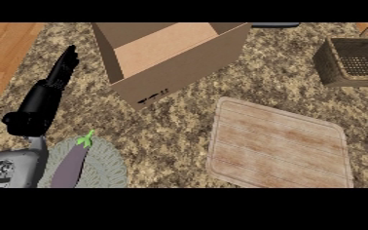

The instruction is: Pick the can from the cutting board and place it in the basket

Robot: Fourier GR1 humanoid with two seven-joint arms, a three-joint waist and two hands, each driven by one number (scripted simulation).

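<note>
Resting left hand (63, 68), fingers straight, beside cardboard box (169, 58).

Open cardboard box (169, 58) at counter's far middle; eggplant (73, 163) lying on grey plate (108, 168), near left.

Left hand (52, 88) rests at the left edge — fingers straight, pointing up.

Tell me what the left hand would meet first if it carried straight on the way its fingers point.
Probably nothing on the counter: the left hand points up and slightly right, passing left of the cardboard box. The line looks free to the picture's edge, though depth is unclear.
</note>
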